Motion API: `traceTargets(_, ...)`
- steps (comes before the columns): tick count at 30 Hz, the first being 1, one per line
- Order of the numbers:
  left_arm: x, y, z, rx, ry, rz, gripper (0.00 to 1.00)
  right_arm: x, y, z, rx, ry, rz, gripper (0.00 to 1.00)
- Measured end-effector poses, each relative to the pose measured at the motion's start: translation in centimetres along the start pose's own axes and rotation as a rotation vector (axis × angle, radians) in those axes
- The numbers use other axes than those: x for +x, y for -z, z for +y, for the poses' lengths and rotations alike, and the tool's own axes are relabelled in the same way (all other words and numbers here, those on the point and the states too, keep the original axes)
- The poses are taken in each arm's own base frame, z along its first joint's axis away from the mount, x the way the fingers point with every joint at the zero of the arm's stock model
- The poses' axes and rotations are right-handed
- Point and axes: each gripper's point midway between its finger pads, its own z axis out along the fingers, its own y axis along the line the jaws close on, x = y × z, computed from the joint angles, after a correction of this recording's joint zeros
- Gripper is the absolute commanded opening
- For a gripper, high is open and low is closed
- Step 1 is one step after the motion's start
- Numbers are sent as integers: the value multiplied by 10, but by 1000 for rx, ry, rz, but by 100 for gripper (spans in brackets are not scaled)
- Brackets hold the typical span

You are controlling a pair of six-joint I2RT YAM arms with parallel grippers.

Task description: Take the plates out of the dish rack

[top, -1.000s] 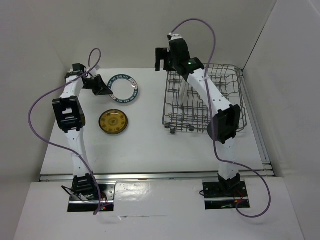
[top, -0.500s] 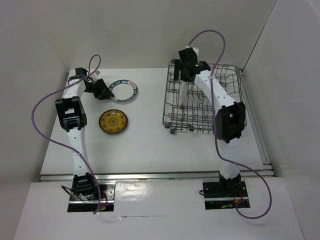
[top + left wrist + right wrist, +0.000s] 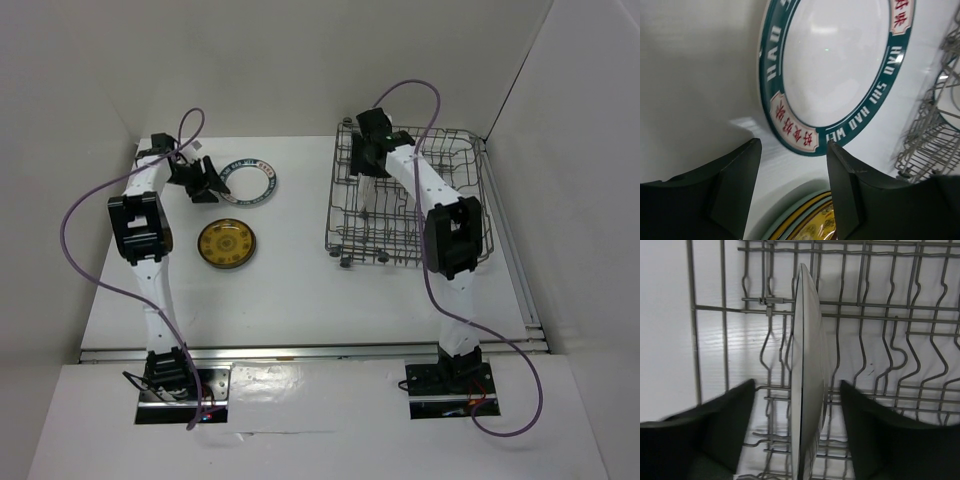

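My right gripper (image 3: 797, 412) hangs over the rack (image 3: 880, 318) with its jaws apart, one on each side of a plate (image 3: 807, 365) that stands on edge between the tines. Neither jaw touches it. To do this well, I would sink a little lower so the pads meet the plate squarely. Then I would close evenly and lift straight up along the tines, since any tilt could snag the wire. My left gripper (image 3: 792, 150) is apart too and holds nothing. It sits just beside the teal plate (image 3: 835, 60), which lies flat on the desk (image 3: 290, 290) near the ochre plate (image 3: 227, 243).
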Motion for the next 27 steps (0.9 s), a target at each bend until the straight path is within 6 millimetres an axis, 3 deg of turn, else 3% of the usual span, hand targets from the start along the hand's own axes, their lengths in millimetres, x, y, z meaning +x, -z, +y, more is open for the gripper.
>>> traceTargets(2,5,6,3,-34,-15,5,69,9,-11,0,5,4,26,44)
traceTargets(3,8,8,4,-49,-17,10,69,12,-13,0,6,11,33,44)
traceTargets(4,11,12,5,-66,-23,10,69,13,-15,-1,14,11,34,30)
traceTargets(9,25,41,-3,-132,-64,10,69,10,-12,-16,78,38,33,0)
traceTargets(15,20,88,-28,-197,-153,-77,71,-17,5,-20,129,94,-57,0)
traceTargets(21,2,125,-60,-230,-285,-189,75,-59,59,-20,146,106,-199,0)
traceTargets(24,7,127,-90,-129,-372,-187,84,-83,97,5,-37,80,-296,0)
traceTargets(27,24,123,-136,27,-473,-152,87,-90,138,50,-382,74,-360,0)
